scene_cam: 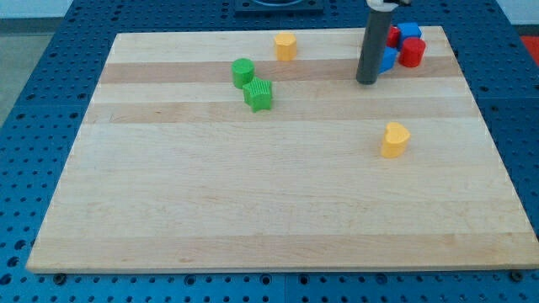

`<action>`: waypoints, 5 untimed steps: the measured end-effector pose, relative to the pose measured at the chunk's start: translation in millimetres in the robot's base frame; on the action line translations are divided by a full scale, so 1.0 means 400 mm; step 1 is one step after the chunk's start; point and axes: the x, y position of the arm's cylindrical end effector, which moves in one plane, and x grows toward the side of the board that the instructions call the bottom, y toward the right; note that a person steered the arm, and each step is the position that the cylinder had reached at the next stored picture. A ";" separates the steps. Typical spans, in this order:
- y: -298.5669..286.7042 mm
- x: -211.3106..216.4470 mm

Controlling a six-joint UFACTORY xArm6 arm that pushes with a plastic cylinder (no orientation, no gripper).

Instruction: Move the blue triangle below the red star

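My tip [366, 82] rests on the board near the view's top right. Just to its right a blue block [389, 59], partly hidden by the rod, touches or nearly touches the rod; its shape cannot be made out. A red block [413, 53] sits right of that blue block. A second blue block [409, 32] and a second red block [393, 35] sit just above them, packed close together. Which red block is the star cannot be told.
The wooden board [253, 210] lies on a blue perforated table. Two green blocks [242, 71] [259, 94] sit left of centre near the top. One yellow block [285, 45] is near the top edge, and another [394, 139] is below my tip.
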 end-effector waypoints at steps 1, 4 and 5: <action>0.009 -0.005; 0.052 -0.078; 0.053 -0.086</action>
